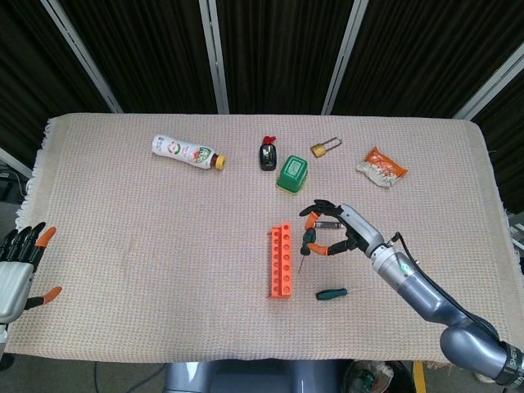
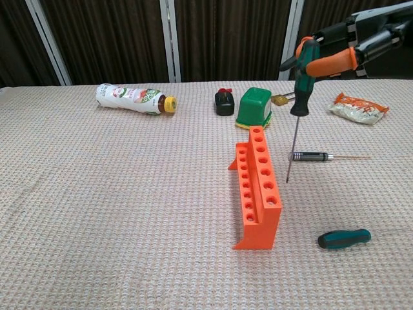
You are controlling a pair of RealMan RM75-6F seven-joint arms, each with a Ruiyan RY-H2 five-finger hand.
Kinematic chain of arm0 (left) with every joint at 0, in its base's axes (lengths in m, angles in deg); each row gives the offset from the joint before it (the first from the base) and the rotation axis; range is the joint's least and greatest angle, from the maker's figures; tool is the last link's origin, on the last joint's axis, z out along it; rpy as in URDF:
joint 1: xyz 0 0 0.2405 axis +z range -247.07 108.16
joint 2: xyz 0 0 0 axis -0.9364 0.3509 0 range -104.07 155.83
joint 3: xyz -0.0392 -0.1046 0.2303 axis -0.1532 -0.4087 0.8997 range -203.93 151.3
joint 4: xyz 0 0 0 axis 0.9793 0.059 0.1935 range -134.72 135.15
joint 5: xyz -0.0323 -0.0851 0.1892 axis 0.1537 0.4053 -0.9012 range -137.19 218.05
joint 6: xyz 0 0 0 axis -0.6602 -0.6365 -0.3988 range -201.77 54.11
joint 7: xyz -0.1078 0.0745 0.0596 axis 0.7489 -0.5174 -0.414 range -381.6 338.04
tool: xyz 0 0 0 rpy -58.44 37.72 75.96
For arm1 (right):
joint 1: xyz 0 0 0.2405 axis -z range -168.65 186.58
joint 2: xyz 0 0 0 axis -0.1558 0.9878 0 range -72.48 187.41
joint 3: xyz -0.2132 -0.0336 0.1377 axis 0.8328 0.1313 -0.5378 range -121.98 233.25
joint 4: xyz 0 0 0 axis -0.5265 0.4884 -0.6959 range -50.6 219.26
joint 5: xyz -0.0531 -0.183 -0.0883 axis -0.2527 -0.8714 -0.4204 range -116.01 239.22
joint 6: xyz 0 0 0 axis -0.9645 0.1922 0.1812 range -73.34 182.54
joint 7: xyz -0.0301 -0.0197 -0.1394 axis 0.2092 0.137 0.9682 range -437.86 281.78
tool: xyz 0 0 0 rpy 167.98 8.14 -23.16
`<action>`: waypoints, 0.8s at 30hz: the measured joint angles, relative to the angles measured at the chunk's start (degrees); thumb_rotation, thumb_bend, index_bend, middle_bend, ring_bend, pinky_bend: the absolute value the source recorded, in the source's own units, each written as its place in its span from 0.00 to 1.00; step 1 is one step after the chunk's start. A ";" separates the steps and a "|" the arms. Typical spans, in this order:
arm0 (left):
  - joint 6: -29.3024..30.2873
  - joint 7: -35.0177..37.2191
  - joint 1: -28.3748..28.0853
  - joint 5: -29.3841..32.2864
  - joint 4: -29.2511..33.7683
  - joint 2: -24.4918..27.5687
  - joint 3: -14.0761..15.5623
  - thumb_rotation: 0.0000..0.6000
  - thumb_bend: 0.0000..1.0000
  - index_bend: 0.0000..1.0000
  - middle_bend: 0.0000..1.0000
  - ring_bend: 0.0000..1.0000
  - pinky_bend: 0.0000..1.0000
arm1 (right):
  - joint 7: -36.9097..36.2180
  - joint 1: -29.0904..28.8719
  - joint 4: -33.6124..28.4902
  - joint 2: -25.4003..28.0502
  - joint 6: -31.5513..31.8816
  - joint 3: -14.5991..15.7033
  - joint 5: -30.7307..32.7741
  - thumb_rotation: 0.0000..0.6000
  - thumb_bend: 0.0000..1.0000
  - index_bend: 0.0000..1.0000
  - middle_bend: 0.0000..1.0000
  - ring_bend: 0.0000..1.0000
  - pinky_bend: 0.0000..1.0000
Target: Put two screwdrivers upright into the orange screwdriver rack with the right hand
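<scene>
right hand (image 2: 352,40) holding screwdriver (image 2: 297,84) upright, beside rack (image 2: 257,187)

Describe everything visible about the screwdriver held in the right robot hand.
The held screwdriver has a dark green handle and a long, thin metal shaft. The right robot hand grips it by the handle, lifted clear of the table. It hangs nearly upright, tip downward, just to the right of the orange rack and not yet in any hole. Nothing else touches it. In the head view it shows as a short green handle beside the rack.

Right hand (image 2: 352,42): raised, fingers pinching a screwdriver (image 2: 298,74) near upright. Left hand (image 1: 18,264): at table edge, fingers spread.
</scene>
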 measured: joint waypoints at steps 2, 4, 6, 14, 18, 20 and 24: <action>-0.02 0.02 -0.01 -0.01 0.01 0.05 0.01 1.00 0.09 0.05 0.00 0.00 0.00 | -3.39 2.30 -0.65 -0.65 0.16 -1.49 -4.45 1.00 0.43 0.63 0.25 0.02 0.00; -0.04 -0.06 -0.03 0.00 0.02 0.13 0.00 1.00 0.09 0.05 0.00 0.00 0.00 | -6.07 3.86 -1.13 -1.22 0.97 -2.08 -8.32 1.00 0.43 0.63 0.25 0.02 0.00; -0.06 -0.06 -0.05 -0.01 0.07 0.21 0.00 1.00 0.09 0.05 0.00 0.00 0.00 | -8.05 4.81 -1.42 -1.61 2.16 -2.09 -11.23 1.00 0.43 0.63 0.25 0.02 0.00; -0.01 0.15 -0.04 0.03 0.27 0.58 -0.01 1.00 0.09 0.05 0.00 0.00 0.00 | -16.85 5.11 -0.52 -2.45 11.37 2.89 -23.11 1.00 0.44 0.63 0.25 0.02 0.00; 0.00 0.32 0.07 0.26 0.17 0.66 0.01 1.00 0.09 0.05 0.00 0.00 0.00 | -19.68 3.53 0.84 -2.54 17.85 6.75 -27.76 1.00 0.44 0.63 0.25 0.02 0.00; 0.00 0.41 0.11 0.39 0.09 0.67 -0.01 1.00 0.09 0.05 0.00 0.00 0.00 | -20.34 2.50 1.51 -2.51 21.00 8.84 -29.23 1.00 0.45 0.63 0.25 0.02 0.00; -0.11 0.60 0.08 0.40 -0.12 0.57 0.02 1.00 0.09 0.05 0.00 0.00 0.00 | -18.69 0.29 2.46 -2.74 24.71 12.62 -30.43 1.00 0.45 0.63 0.25 0.02 0.00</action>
